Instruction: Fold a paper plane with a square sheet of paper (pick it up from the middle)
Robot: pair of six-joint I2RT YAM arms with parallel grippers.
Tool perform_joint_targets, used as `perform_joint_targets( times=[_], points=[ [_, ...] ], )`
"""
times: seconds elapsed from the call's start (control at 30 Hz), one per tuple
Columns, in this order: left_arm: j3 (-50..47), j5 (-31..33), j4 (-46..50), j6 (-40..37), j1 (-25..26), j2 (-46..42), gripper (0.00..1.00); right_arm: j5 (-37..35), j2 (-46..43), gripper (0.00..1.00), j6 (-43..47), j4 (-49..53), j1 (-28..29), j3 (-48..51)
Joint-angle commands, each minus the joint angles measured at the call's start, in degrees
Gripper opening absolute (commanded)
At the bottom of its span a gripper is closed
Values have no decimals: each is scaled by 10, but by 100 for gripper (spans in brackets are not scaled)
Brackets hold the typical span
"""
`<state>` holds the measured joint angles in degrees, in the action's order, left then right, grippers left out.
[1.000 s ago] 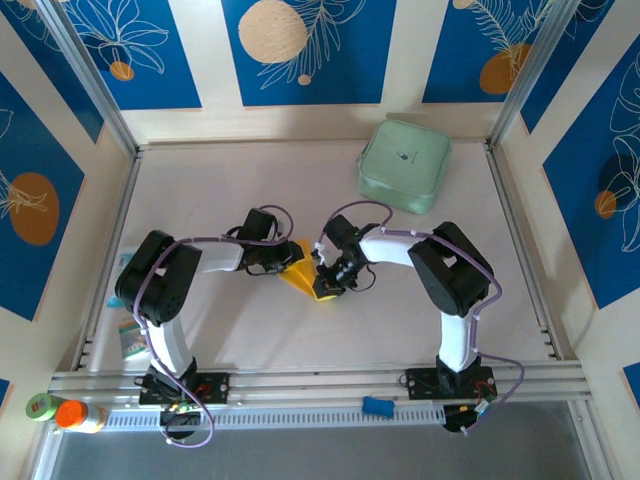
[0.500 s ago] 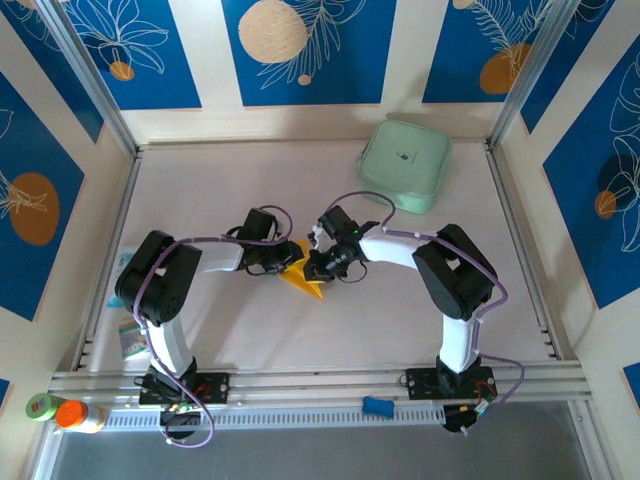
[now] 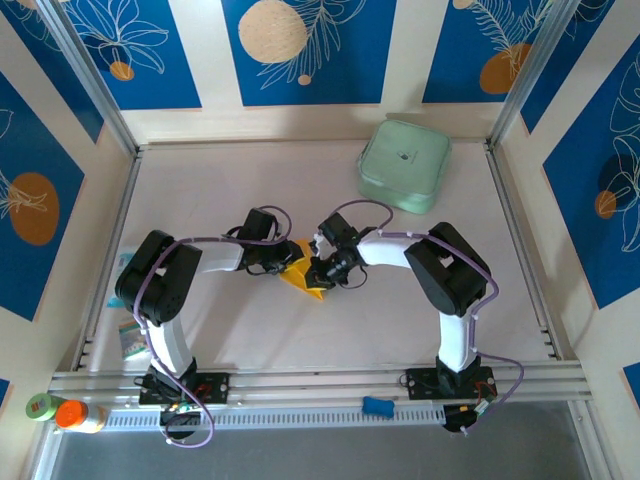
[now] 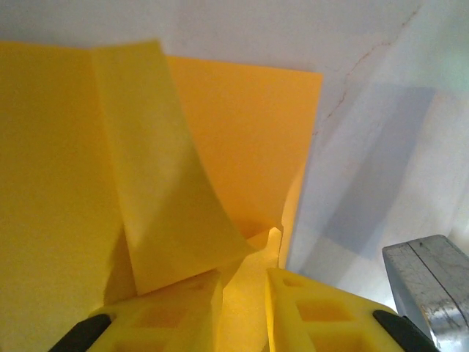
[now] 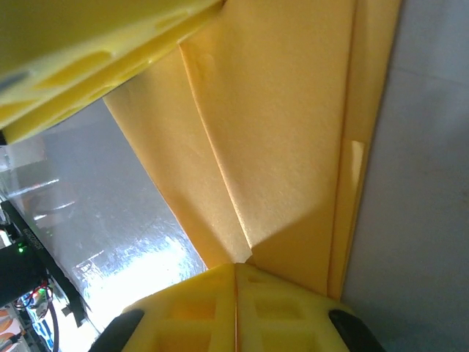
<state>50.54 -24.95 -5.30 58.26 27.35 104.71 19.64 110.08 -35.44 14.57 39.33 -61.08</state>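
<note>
The orange-yellow sheet of paper (image 3: 306,281) lies mid-table, folded into a creased wedge. My left gripper (image 3: 291,266) holds its left side. In the left wrist view a paper layer (image 4: 220,147) runs into the narrow gap between the yellow fingers (image 4: 176,308) of the left gripper (image 4: 245,286). My right gripper (image 3: 323,271) meets the paper from the right. In the right wrist view the right gripper (image 5: 236,270) is pressed shut with its tips against the folded paper (image 5: 278,125). A finger of the left gripper (image 5: 88,51) crosses that view's top left.
A mint-green rounded-square case (image 3: 403,166) sits at the back right. Small printed packets (image 3: 130,338) lie by the left rail. An orange-capped bottle (image 3: 76,415) and a small blue object (image 3: 377,405) rest at the near edge. Metal rails border the table.
The right gripper moved slightly left at the same height. The paper's lower tip stayed put. The left arm stayed put.
</note>
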Motion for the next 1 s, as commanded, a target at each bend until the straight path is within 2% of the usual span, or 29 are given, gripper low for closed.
perform_joint_targets(
  times=[0.0, 0.27, 0.53, 0.83, 0.97],
  points=[
    [-11, 49, 62, 9, 1, 33, 25, 25, -14, 7, -6, 34, 0, 45],
    [-12, 43, 61, 3, 1, 29, 25, 34, -86, 7, 4, -6, 4, 143],
    [-11, 34, 55, -1, 0, 23, 25, -5, -164, 8, -12, -39, -18, 119],
    [-13, 28, 44, 6, 2, 18, 25, -4, -104, 7, 0, -52, -12, 58],
    [-10, 23, 41, 7, 3, 16, 25, -29, -71, 7, 8, -15, -9, 25]
  ],
)
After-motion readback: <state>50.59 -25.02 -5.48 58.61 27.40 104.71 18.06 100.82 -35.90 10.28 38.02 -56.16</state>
